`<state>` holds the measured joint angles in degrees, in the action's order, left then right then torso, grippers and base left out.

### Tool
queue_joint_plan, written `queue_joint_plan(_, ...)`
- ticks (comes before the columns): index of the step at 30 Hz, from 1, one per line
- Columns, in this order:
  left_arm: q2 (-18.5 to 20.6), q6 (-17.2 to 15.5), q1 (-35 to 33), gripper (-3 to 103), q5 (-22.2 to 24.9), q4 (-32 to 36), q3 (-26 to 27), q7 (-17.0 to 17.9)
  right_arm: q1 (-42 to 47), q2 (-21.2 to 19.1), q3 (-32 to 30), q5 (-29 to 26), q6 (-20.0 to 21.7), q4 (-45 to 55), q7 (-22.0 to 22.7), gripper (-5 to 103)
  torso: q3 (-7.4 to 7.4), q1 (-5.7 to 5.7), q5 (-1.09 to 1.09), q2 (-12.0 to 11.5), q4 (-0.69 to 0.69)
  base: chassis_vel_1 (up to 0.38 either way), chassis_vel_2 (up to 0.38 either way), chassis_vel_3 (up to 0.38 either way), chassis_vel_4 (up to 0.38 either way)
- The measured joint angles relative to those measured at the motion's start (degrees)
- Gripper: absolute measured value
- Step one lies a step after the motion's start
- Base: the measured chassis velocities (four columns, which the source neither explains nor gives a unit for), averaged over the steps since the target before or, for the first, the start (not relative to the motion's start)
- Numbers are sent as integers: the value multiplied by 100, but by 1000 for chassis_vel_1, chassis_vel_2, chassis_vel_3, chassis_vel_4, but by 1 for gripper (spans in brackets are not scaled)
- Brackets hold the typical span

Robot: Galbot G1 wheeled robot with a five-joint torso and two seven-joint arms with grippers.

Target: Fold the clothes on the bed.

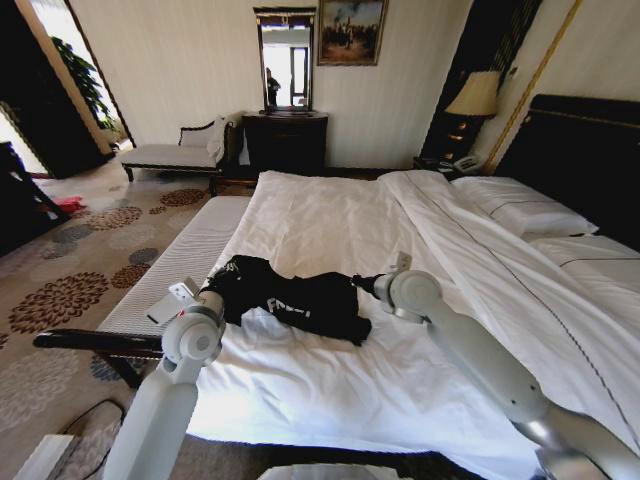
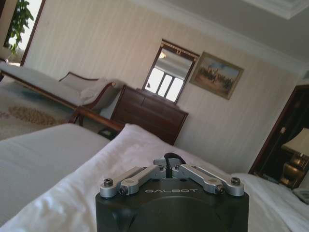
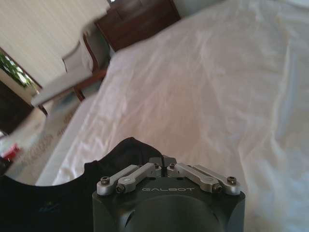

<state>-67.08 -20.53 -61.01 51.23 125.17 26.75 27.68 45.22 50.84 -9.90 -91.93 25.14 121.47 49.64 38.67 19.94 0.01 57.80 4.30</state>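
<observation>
We have both arms stretched over the near part of the bed (image 1: 330, 230), one at each end of the black T-shirt (image 1: 300, 300), which hangs bunched above the white sheet close to the bed's left edge, its white lettering partly showing on the chest.

Our left pincer (image 2: 169, 163) sits at the shirt's left end, next to the pale bench (image 1: 190, 255) that runs along that side of the bed. In the left wrist view its fingers are drawn together with a small loop of black cloth caught between the tips, so we judge it to be clamped on the shirt.

Our right pincer (image 3: 165, 162) is at the shirt's right end, toward the middle of the bed. In the right wrist view its fingers are likewise closed together, and black cloth lies directly under and around the tips; we read this as a hold on the shirt too, though the pinch itself is hard to make out.

Holding the two ends at once makes sense to us: the cloth is bunched, and a pull from both sides would spread it flat before any fold. The shirt is not yet laid out, so we judge the folding to be at an early stage.

The duvet (image 1: 480, 250) is turned back toward the pillows (image 1: 520, 210), which leaves this stretch of sheet open as a working surface.
</observation>
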Motion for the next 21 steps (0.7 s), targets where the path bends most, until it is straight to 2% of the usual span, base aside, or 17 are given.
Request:
queue_joint_plan(1, 0, 0, 0, 0, 0, 0, 0, 0, 0, 0, 0, 0, 0, 0, 0, 0, 0, 0, 0, 0, 0, 0, 0, 0, 0)
queue_joint_plan(4, 183, 185, 115, 0, -1, 181, 126, -124, 695, -22, -707, 809, -507, 341, -936, 0, 0, 0, 0, 0, 7, 0, 0, 0, 0)
queue_joint_plan(5, 232, 225, 131, 0, 4, 250, 164, -152, 815, -16, -865, 937, -653, 411, -1144, 0, 0, 0, -1, 0, 5, 0, 0, 0, 0)
queue_joint_plan(6, 232, 225, 131, 0, 4, 250, 164, -152, 815, -16, -865, 937, -653, 411, -1144, 0, 0, 0, -1, 0, 5, 0, 0, 0, 0)
queue_joint_plan(8, 337, 296, 130, 0, 17, 436, 256, -194, 1033, 25, -1239, 1276, -1132, 579, -1731, 0, 1, 1, -1, 0, 0, 0, 0, 0, 0)
queue_joint_plan(10, 419, 330, 101, 0, 52, 626, 363, -208, 1238, 37, -1543, 1567, -1588, 694, -2298, 0, 0, 1, -1, 0, 0, 0, 0, 0, 0)
queue_joint_plan(11, 419, 330, 101, 0, 52, 626, 363, -208, 1238, 37, -1543, 1567, -1588, 694, -2298, 0, 0, 1, -1, 0, 0, 0, 0, 0, 0)
queue_joint_plan(13, 492, 371, 69, 0, 127, 805, 510, -230, 1415, 7, -1788, 1666, -1886, 846, -2700, 0, 0, 0, -1, 0, 1, 0, 0, 0, 0)
queue_joint_plan(15, 528, 384, 55, 0, 177, 879, 591, -237, 1482, -25, -1881, 1669, -1989, 924, -2827, 0, 0, 0, -1, 0, 0, 0, 0, 0, 0)
queue_joint_plan(19, 828, 429, 47, 0, 616, 1256, 1091, -228, 1723, -282, -2323, 1528, -2331, 1327, -3327, 0, 1, 1, -1, 0, -1, 0, 0, 0, 0)
queue_joint_plan(21, 930, 441, 60, 0, 724, 1339, 1201, -225, 1799, -384, -2458, 1438, -2369, 1473, -3377, 0, 1, 1, -1, 0, 0, 0, 0, 0, 0)
